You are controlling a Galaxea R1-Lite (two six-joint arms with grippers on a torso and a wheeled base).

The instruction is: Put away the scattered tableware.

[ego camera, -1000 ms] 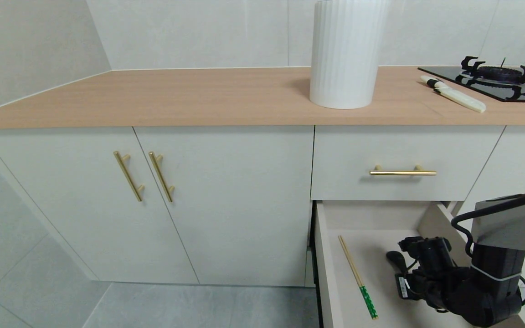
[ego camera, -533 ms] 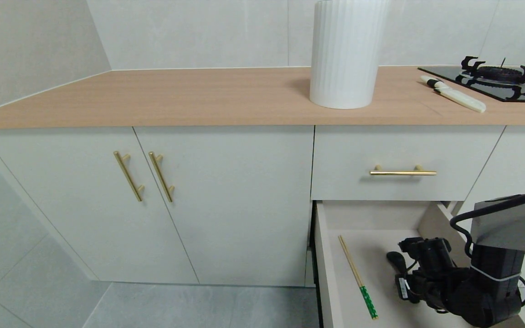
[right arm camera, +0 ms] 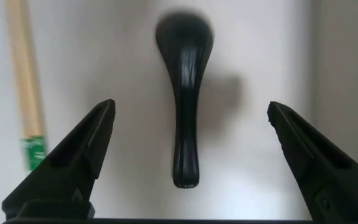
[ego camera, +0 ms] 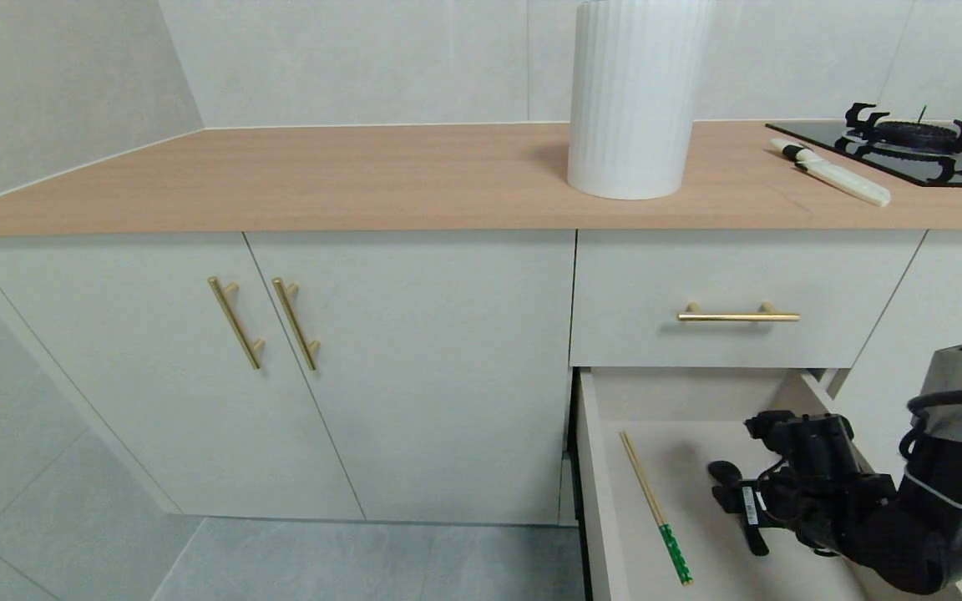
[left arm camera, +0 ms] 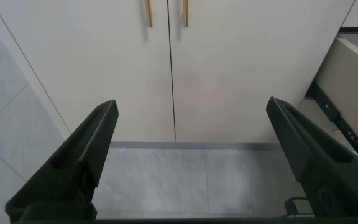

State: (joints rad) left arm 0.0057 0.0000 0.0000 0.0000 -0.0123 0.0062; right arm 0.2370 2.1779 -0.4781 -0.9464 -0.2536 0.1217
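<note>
Presently, at the lower right of the head view, the right pincer [right arm camera: 190, 111] is held apart above the black spoon [right arm camera: 185, 143]. The spoon lies free on the floor of the open drawer [ego camera: 594, 467], touched by neither finger. The step in hand is judged to be the withdrawal. The pincer is best lifted straight up with the jaws apart, so that the spoon is not dragged and the chopsticks [ego camera: 652, 505], lying nearer the drawer's left wall, are not brushed. The drawer's right wall is close beside the arm and the closed upper drawer front [ego camera: 738, 284] stands behind, so room is found only upward and outward. The left pincer [left arm camera: 190, 109], likewise apart, is held low before the cabinet doors [left arm camera: 229, 62]. Farther off, at the upper right, a knife [ego camera: 832, 173] lies on the worktop [ego camera: 322, 175] between the white ribbed canister [ego camera: 631, 100] and the hob [ego camera: 915, 142], with bare worktop around it.
</note>
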